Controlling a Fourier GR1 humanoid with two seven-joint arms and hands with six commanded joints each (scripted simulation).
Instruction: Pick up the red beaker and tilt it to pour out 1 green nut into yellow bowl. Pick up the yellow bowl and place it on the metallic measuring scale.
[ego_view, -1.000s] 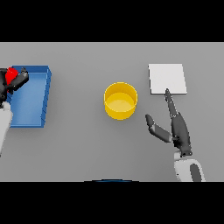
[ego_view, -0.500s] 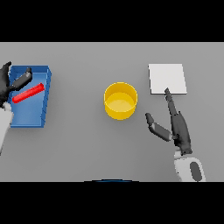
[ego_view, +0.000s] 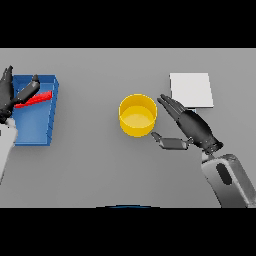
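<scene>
My right hand (ego_view: 192, 127) sits just to the right of the round yellow bowl (ego_view: 137, 115), dark fingers stretched out straight toward the bowl's right rim and the thumb held out lower down, pointing at the bowl's lower right side. The hand is spread wide, holding nothing; I cannot tell whether the fingertips touch the rim or stop just short of it. Its white and grey forearm runs down to the lower right, away from the bowl.

The bowl itself stands upright on the flat grey table (ego_view: 100, 170), a short cylinder with a bright yellow wall and a paler yellow floor inside. I cannot make out any nut in it.

Up and to the right of the bowl, beyond my right hand, lies the flat pale square measuring scale (ego_view: 191, 90), apart from the bowl.

Well to the left of the bowl is the shallow blue rectangular tray (ego_view: 47, 117). The slim red beaker (ego_view: 34, 99) lies on its side in the tray's upper part, slanting up toward the bowl side. My left hand (ego_view: 11, 96) is over the tray's far left edge, fingers and thumb splayed and relaxed, thumb next to the beaker's upper side, not closed around it.
</scene>
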